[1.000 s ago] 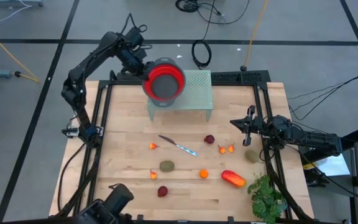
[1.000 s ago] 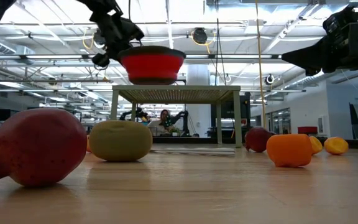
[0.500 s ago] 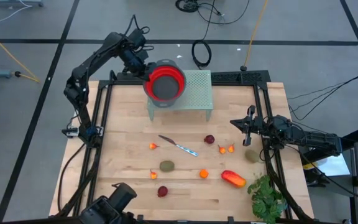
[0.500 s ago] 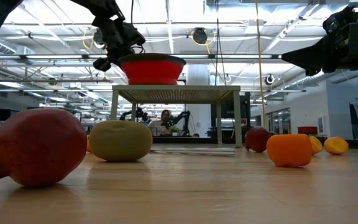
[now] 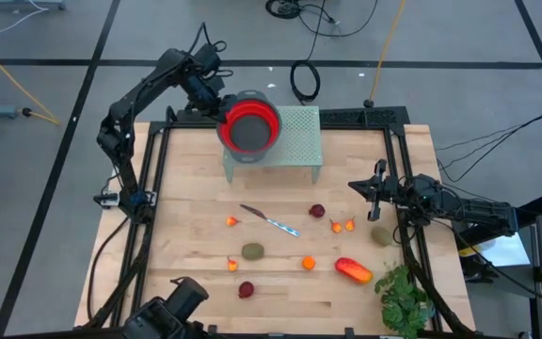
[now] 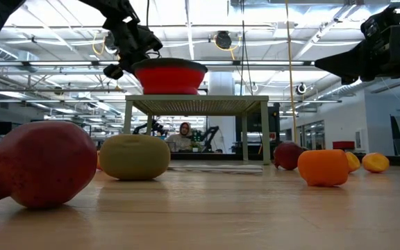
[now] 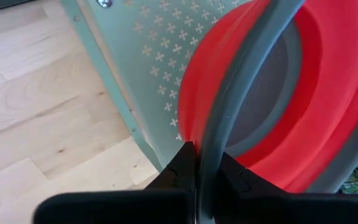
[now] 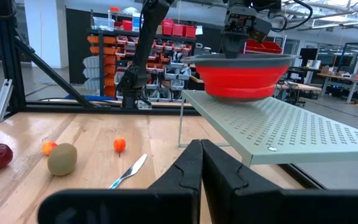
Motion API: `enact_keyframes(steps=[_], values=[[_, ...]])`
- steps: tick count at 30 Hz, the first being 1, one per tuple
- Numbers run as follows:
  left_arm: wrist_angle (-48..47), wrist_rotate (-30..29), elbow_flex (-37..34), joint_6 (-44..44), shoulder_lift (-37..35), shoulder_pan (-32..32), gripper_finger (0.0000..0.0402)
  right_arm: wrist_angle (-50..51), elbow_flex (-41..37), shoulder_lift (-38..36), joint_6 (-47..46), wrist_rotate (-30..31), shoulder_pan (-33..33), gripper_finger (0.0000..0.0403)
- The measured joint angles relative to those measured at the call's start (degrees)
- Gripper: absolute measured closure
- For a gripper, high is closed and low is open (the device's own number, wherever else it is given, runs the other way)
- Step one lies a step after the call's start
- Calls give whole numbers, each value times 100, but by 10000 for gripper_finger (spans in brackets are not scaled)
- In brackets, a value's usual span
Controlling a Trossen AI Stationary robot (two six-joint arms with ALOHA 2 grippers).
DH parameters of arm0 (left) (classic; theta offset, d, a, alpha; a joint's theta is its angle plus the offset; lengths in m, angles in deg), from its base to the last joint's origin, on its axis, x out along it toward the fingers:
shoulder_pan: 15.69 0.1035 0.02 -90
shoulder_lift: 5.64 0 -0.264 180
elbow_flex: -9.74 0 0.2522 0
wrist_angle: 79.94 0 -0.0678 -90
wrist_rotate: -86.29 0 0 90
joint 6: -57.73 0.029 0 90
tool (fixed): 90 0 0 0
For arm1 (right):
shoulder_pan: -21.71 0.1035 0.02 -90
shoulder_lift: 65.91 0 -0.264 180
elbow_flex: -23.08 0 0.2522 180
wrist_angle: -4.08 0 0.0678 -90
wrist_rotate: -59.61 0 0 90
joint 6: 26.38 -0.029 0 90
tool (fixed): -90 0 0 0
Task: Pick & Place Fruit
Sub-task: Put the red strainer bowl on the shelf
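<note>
Setting red bowl [image 5: 248, 124] on perforated stand [image 5: 294, 137], left gripper [image 7: 205, 163] pinching its rim.
Advice: release only once seated flat; right gripper [image 5: 376, 191] waits pressed together.

The left gripper [image 5: 216, 101] has lowered the red bowl [image 5: 249, 123] onto the perforated stand [image 5: 294, 137].

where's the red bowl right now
In the high view the red bowl sits on the left end of the pale green perforated stand at the table's far edge, with the left claw shut on its grey rim.
</note>
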State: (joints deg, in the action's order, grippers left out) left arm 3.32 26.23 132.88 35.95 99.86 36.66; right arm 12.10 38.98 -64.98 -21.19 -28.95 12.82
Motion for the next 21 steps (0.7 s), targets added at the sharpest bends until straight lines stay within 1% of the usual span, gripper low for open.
enact_keyframes(steps=[3, 11, 14, 17, 21], values=[[0, 2, 0, -47, 0, -27, 364, -1, 0, 0, 0, 0, 1, 403], [4, 2, 0, 51, 0, -34, 358, 1, 0, 0, 0, 0, -1, 403], [4, 2, 0, 123, 0, -34, 349, 1, 0, 0, 0, 0, 0, 403], [4, 2, 0, 233, 0, -36, 325, -1, 0, 0, 0, 0, 0, 403], [4, -97, -2, 260, -2, -36, 276, -1, 0, 0, 0, 0, 1, 403]])
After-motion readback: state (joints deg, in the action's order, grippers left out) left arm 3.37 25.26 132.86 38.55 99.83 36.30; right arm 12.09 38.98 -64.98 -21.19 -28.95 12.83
